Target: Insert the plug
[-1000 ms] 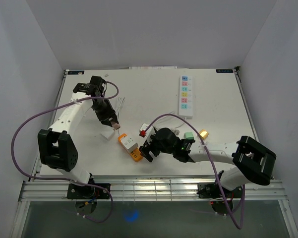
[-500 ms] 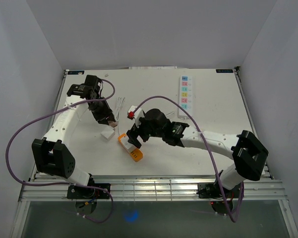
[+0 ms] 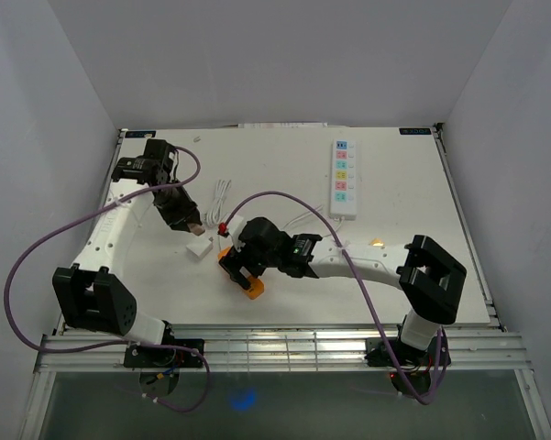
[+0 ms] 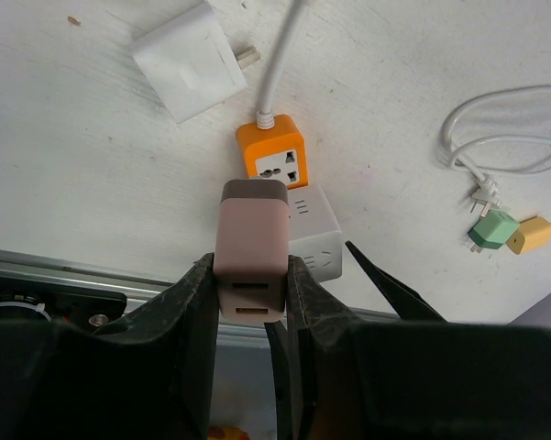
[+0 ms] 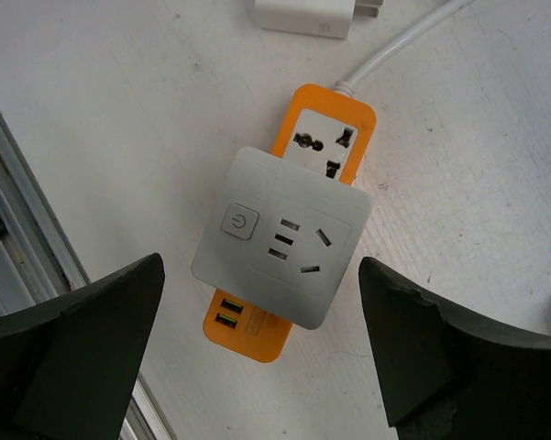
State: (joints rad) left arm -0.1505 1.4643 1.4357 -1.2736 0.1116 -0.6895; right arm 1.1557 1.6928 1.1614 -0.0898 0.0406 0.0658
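The pink plug adapter [image 4: 252, 247], a smooth rounded block with a brown cap and two slots in its near end, is sitting between the fingers of the left pincer [image 4: 250, 275], which is pinching it by its flat sides above the table. Just beyond that pincer's tips the orange socket block [image 4: 273, 160] is lying flat. It is a glossy plastic bar with a universal outlet at its far end, and a pale grey square module [image 5: 280, 234] is riding on its middle, showing a square power-symbol button [image 5: 238, 221]. The right pincer [image 5: 261, 275] is hanging over this block with its black fingers spread wide to either side, gripping nothing. A white adapter [image 4: 191, 73] is lying beyond the left pincer. A coiled white cable [image 4: 504, 147], a green plug [image 4: 491, 227] and a yellow plug [image 4: 532, 234] are lying off to its right. A long white power strip [image 3: 344, 177] with coloured labels is resting well beyond the right pincer. The matte white tabletop [image 3: 413, 192] is showing scuffs, and pale walls are enclosing it.
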